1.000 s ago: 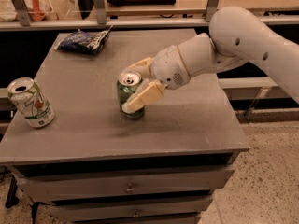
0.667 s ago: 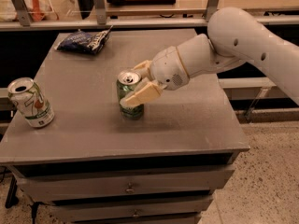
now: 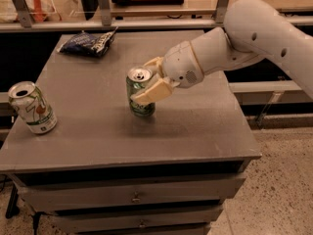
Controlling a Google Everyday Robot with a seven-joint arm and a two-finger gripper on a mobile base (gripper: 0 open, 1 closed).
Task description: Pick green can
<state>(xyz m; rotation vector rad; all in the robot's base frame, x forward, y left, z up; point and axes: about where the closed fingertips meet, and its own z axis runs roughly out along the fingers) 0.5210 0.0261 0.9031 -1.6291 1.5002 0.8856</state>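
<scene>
The green can [image 3: 143, 106], with a green patterned body and a silver top with pull tab, stands upright near the middle of the grey table [image 3: 195, 126], its base a little above the surface. My gripper [image 3: 141, 81] comes in from the right and is shut on the can. One cream finger [image 3: 152, 91] lies across its front and the other sits behind its top rim. The white arm reaches back to the upper right.
A mostly white can with green and red markings [image 3: 33, 107] stands near the table's left edge. A dark blue snack bag [image 3: 88, 43] lies at the back left. A shelf rail [image 3: 146, 23] runs behind the table. Drawers sit under the tabletop.
The gripper has risen slightly and moved a little to the right with the green can in its grasp. The white can and the bag have not moved.
</scene>
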